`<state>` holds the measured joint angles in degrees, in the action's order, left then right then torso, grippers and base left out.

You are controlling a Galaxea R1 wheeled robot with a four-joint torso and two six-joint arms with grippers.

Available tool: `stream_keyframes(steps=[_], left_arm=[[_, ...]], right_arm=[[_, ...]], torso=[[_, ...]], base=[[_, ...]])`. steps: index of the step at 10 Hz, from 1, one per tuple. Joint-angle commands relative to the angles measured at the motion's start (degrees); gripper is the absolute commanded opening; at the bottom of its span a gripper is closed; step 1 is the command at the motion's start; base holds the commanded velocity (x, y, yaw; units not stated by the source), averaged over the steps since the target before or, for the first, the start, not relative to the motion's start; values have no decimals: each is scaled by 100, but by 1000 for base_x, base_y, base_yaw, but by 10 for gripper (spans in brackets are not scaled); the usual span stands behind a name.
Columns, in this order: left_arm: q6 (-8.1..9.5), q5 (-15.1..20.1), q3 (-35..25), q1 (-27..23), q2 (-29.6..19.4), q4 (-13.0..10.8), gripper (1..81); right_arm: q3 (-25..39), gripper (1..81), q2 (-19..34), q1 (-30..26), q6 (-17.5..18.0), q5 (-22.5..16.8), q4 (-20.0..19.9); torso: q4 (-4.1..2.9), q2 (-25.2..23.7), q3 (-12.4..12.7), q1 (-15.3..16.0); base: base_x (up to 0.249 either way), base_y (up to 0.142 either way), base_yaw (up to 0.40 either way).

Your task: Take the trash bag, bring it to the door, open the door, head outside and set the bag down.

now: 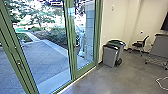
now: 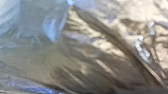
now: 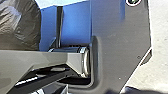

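The trash bag [image 2: 105, 57] is right up against the left wrist camera, its thin, shiny plastic creased and folded, so it lies by the left tool. The right wrist view has the bag too, dark and bulging beside the blue and grey parts of the robot's body [image 3: 117, 45]. From these two views I judge the left arm to be the nearer one, with the bag close in to the robot. I cannot tell whether the left tool is clamped on the bag, nor what state the right tool is in. The bag's long axis cannot be made out either, nor can its tied neck.

The robot is indoors, facing the glass door [image 1: 71, 40] with its green frame, which lies ahead and toward the robot's left; it looks closed. What seems to be a handle [image 1: 19, 64] sits on the leftmost upright. Beyond the glass is the paving [image 1: 45, 60], where the bag is meant to end up. Two bins [image 1: 110, 56] stand against the wall [image 1: 113, 22], just to the right of the door frame, with an office chair [image 1: 139, 45] and a grey desk [image 1: 160, 42] farther right.

Judging by this, the bag is in the carrying stage and the door is the obstacle. The loose plastic could swing or snag on the frame, so it calls for a slow approach with the bag kept close
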<state>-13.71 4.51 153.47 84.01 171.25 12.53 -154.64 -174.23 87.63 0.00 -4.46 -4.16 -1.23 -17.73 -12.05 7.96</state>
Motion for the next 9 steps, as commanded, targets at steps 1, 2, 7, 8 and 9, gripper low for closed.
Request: stream_keyframes(steps=[1,2,7,8,9], left_arm=[[-61,349,-10,-301,-29,-49,10],[-61,349,-10,-301,-29,-49,10],[-61,-117,-10,-222,-21,-119,10],[-61,-187,-10,-196,-3,-190,10],[-61,-187,-10,-196,-3,-190,10]], right_arm=[[22,811,-36,-249,-18,-371,20],[22,811,-36,-249,-18,-371,20],[22,811,-44,-135,-18,-336,170],[22,811,-44,-135,-18,-327,170],[22,811,-53,-144,-18,-327,178]], torso=[[0,0,0,0],[0,0,0,2],[0,0,0,2],[0,0,0,2],[0,0,0,2]], base=[[173,0,0],[173,0,0],[173,0,0],[170,0,0],[169,0,0]])
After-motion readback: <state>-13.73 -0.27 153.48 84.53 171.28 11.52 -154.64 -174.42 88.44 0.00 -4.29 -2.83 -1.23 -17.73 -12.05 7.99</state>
